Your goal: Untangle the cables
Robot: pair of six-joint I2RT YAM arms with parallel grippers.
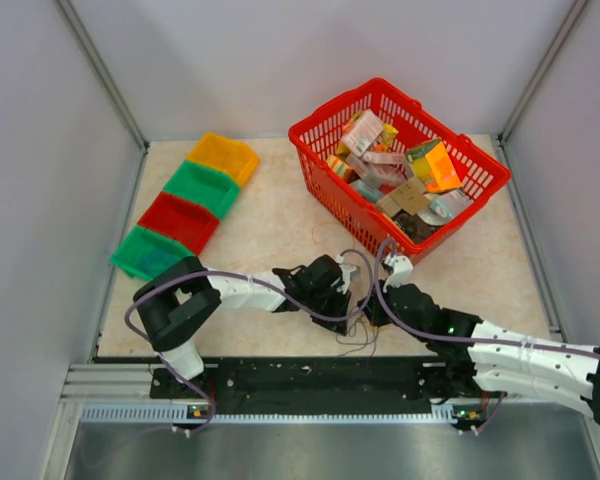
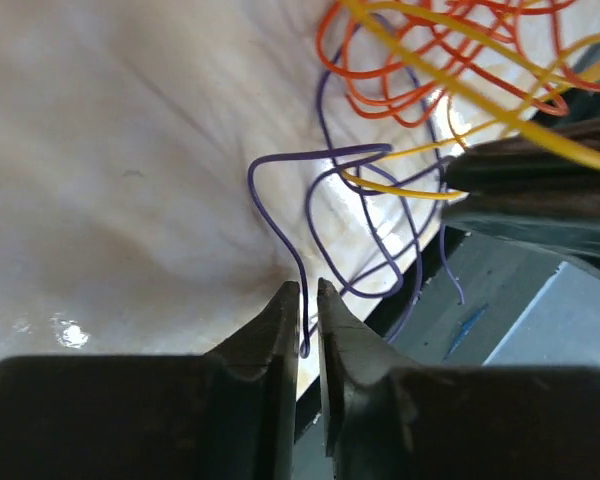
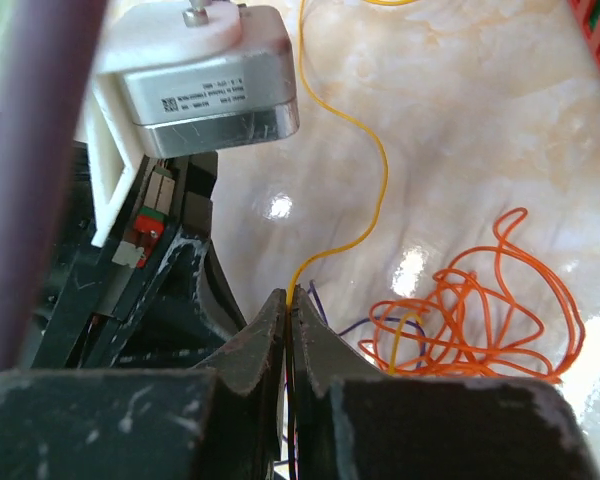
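Near the table's [image 1: 280, 215] front edge, between the arms, the cables [image 1: 356, 335] lie in a loose tangle. The left gripper [image 2: 308, 300] stands narrow, with a bend of the purple cable in the slit between its jaws but not visibly pinched. The right gripper [image 3: 291, 300] is clamped on the yellow cable [image 3: 384, 185], near the orange cable [image 3: 460, 330]. Purple loops cross yellow and reach into the orange coil, so pulling the grippers apart could cinch a knot or drag the whole tangle. That thin bend could also slip free, and the grippers, close together, could collide.
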